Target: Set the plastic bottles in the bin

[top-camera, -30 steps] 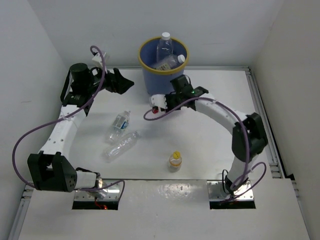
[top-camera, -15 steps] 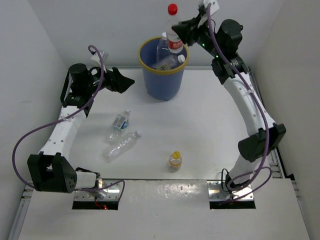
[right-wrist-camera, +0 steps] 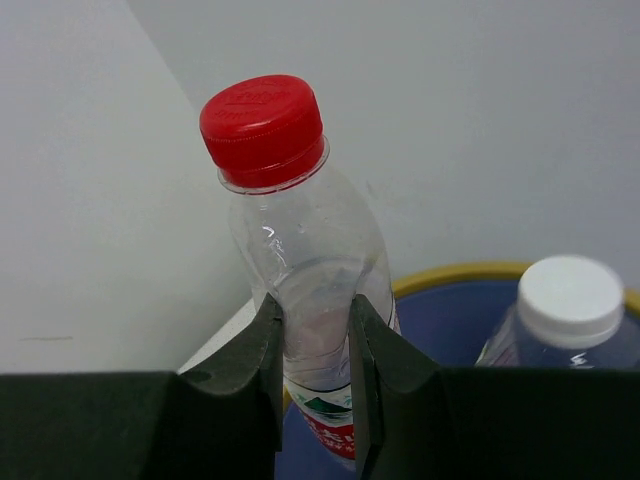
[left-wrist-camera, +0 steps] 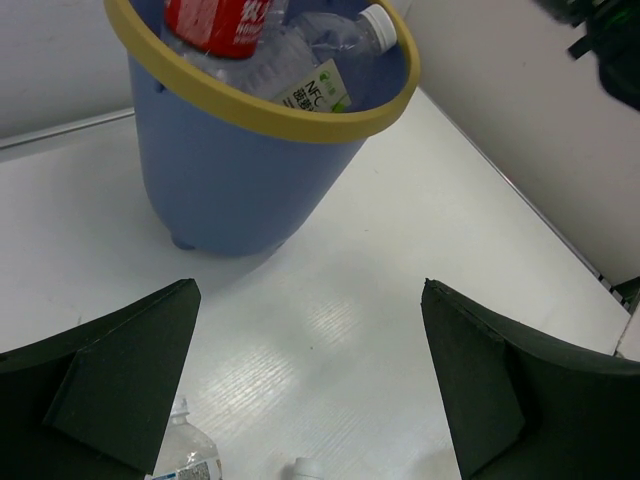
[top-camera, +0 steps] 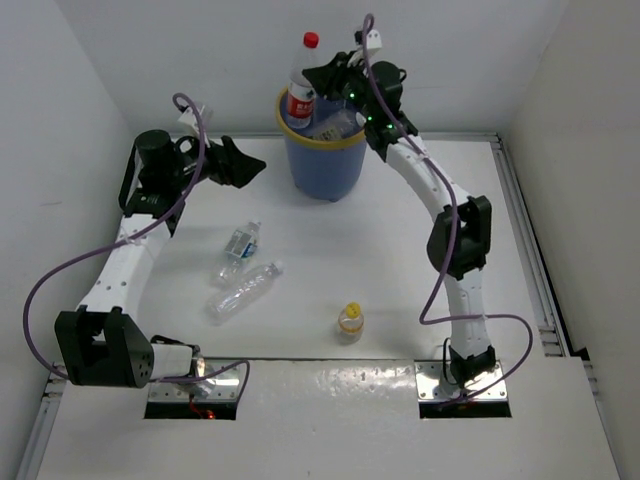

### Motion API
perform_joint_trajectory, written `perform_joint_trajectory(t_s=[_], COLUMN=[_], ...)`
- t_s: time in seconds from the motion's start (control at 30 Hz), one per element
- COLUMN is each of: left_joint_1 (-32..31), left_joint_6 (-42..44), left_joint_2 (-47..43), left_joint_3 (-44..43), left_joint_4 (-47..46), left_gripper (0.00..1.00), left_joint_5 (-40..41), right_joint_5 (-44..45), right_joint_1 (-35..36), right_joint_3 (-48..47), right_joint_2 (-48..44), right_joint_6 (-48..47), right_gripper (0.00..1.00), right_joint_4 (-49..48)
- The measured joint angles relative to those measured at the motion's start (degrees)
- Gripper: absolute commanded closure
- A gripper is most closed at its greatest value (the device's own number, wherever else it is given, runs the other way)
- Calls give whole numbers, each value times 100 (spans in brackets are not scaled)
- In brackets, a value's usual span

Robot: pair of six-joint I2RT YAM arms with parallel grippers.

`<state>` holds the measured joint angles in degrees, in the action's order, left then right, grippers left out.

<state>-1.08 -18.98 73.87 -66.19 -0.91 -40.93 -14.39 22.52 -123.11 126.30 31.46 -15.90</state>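
R gripper [right-wrist-camera: 313, 328] clamps red-cap bottle [right-wrist-camera: 300, 240], cap up, over bin [top-camera: 322, 168] rim; L gripper [left-wrist-camera: 310, 380] spread wide near bin.

An even, diffuse brightness is seen in the overhead view, with the white table [top-camera: 400, 260] and the walls rendered in light to mid grey. A mottled glare patch is shown on the glossy plate [top-camera: 330, 378] at the lower centre. Only soft, faint shadows are cast, the plainest at the foot of the bin [top-camera: 322, 165].

In the left wrist view a pale sheen is reflected off the table at the centre, while the left gripper's fingers [left-wrist-camera: 110, 370] are rendered as almost featureless dark wedges.

In the right wrist view the red-capped bottle [right-wrist-camera: 300, 250] is rendered in sharp focus, with small highlights caught on its cap [right-wrist-camera: 262, 118]. The right gripper's fingers [right-wrist-camera: 250, 370] along the bottom edge are underexposed.
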Motion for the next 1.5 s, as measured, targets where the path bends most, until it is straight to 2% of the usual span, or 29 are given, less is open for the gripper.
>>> perform_joint_trajectory(t_s=[0.03,0.1,0.13,0.17,0.2,0.27,0.33,0.5,0.63,0.83,0.97,1.07,1.2,1.33,1.5], left_joint_1=[11,50,72,83,98,127,162,348,433,369,61,-267,-708,-933,-859], left_joint_6=[2,24,35,48,52,68,94,490,1270,2374,2767,2863,2879,2874,2769], left_joint_2=[-15,-72,-101,-127,-155,-201,-229,-240,-118,393,938,1158,1318,1604,1679], left_joint_3=[20,87,109,129,146,157,160,109,-157,-275,-210,9,352,439,459], left_joint_4=[17,39,63,83,90,157,254,955,1834,3075,3646,3873,4044,3963,3630], left_gripper=[0,0,0,0,0,0,0,0,0,0,0,0,0,15,20], left_joint_5=[2,4,4,11,24,31,85,330,601,1163,1681,2085,2542,2977,3447], right_joint_5=[39,57,79,92,66,22,-76,-264,-328,-542,-885,-1154,-1403,-1478,-1606], right_joint_1=[57,129,166,186,184,181,151,28,-181,-643,-828,-852,-885,-938,-949], right_joint_3=[22,133,203,275,369,481,664,890,903,1510,2229,2951,4393,5241,5519], right_joint_2=[101,212,249,262,262,262,256,118,-448,-2288,-3508,-4157,-4927,-5121,-5125], right_joint_6=[-2,-24,-48,-57,-94,-127,-149,-280,-304,-409,-728,-1067,-1412,-1574,-1628], right_gripper=[100,90,69,55,33,18,9,5,5,7,8,8,8,8,9], right_joint_4=[-55,-118,-164,-254,-339,-387,-358,-35,358,549,866,1220,1803,2326,2717])
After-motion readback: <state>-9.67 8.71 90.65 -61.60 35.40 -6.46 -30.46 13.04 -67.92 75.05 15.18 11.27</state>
